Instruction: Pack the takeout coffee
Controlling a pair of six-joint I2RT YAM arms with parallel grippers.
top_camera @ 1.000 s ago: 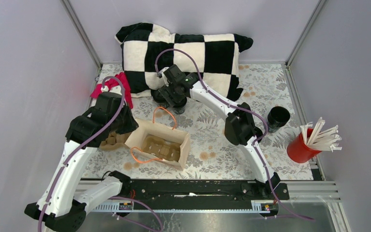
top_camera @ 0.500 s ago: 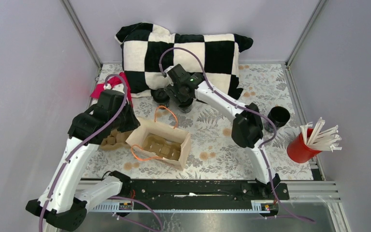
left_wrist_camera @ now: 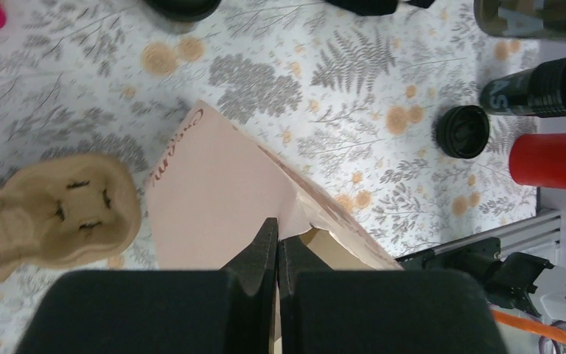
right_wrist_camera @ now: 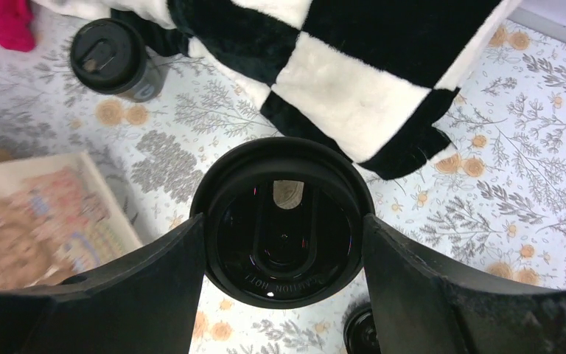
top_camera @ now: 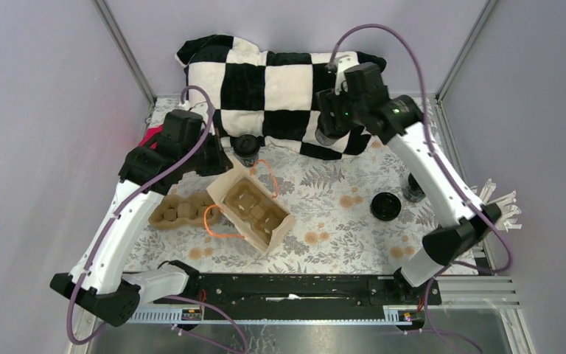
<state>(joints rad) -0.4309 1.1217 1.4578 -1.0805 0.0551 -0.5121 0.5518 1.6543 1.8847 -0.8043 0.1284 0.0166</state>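
The checkered pillow (top_camera: 280,81) fills the back of the table (top_camera: 332,221), and your right arm reaches high over its near corner. The main working piece is the paper bag (top_camera: 284,221), which stands mouth up at the middle of the table with a pulp carrier (top_camera: 254,210) seated inside. A spare carrier (top_camera: 179,212) lies just beside the bag on its left.

Your left gripper (left_wrist_camera: 277,247) is pinched tight on the bag's upper rim, with nothing but paper between its fingers. I judge this hold keeps the mouth spread and stops the bag sliding when a cup comes in.

Your right gripper (right_wrist_camera: 282,247) clamps the lidded cup (right_wrist_camera: 284,214) with a finger pressed to each side. The cup is tilted, its sip lid facing the wrist camera. It hangs clear of the table and well apart from the bag.

The second cup (top_camera: 247,147) stands unheld at the pillow's near edge, just beyond the bag's far corner and near your left wrist. An open black cup (top_camera: 385,205) sits apart on the right.

Your left arm rises along the left side with its elbow bent, and its wrist tips down onto the bag's far rim. Your right arm is stretched long from an elbow at the right edge, with its wrist pointing down at a slant. From there I judge you need to travel left and nearer, then lower the cup into a carrier well.
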